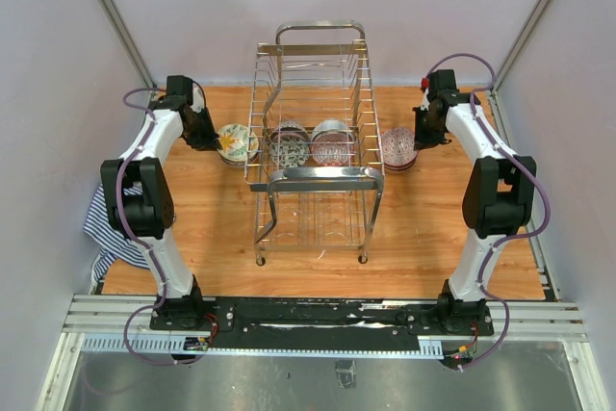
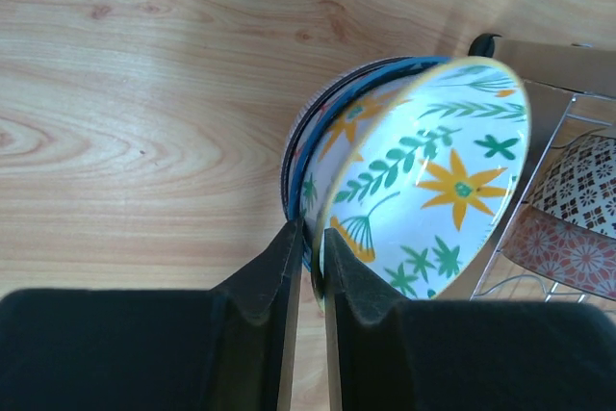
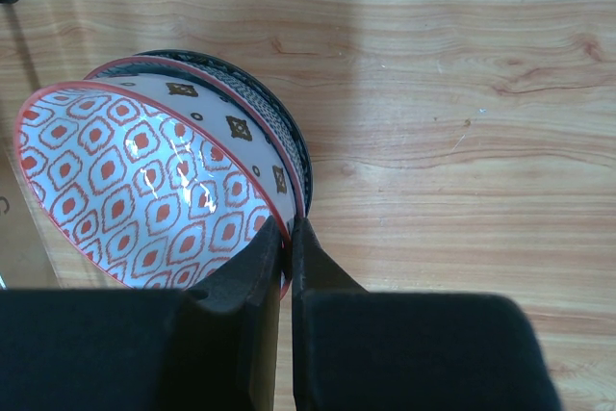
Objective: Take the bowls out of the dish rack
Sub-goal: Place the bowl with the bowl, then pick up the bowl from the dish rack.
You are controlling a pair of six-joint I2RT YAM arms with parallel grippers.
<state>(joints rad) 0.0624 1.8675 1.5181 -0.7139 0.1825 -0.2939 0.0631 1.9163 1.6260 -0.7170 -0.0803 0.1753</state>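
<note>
Centre of the bench (image 1: 433, 228) stands the dish rack (image 1: 325, 176), chrome wire, and two groups of patterned bowls (image 1: 289, 147) are on edge inside it, side by side near its middle.

Over at the rack's 9 o'clock, just outside the wires, the floral bowl (image 2: 433, 180), white with yellow flowers and green sprigs, sits tilted in a dark-rimmed bowl (image 2: 300, 156) on the wood. The left claw (image 2: 310, 271) straddles its rim, one pad on each side, with only a narrow slot between them. From the wrist view I cannot tell whether those pads are actually pinching or standing just clear.

At the rack's 3 o'clock it's the mirror image. The red-diamond bowl (image 3: 144, 190), white with red lozenges and a red lip, leans at an angle in a dark patterned bowl (image 3: 279, 113) resting on the bench. The right claw (image 3: 289, 247) is clamped tight on its rim, fingers pressed together with the lip caught between them.

Both stacks sit close beside the rack but outside it. At 8 o'clock, a striped cloth (image 1: 106, 228) hangs off the bench's left edge.
</note>
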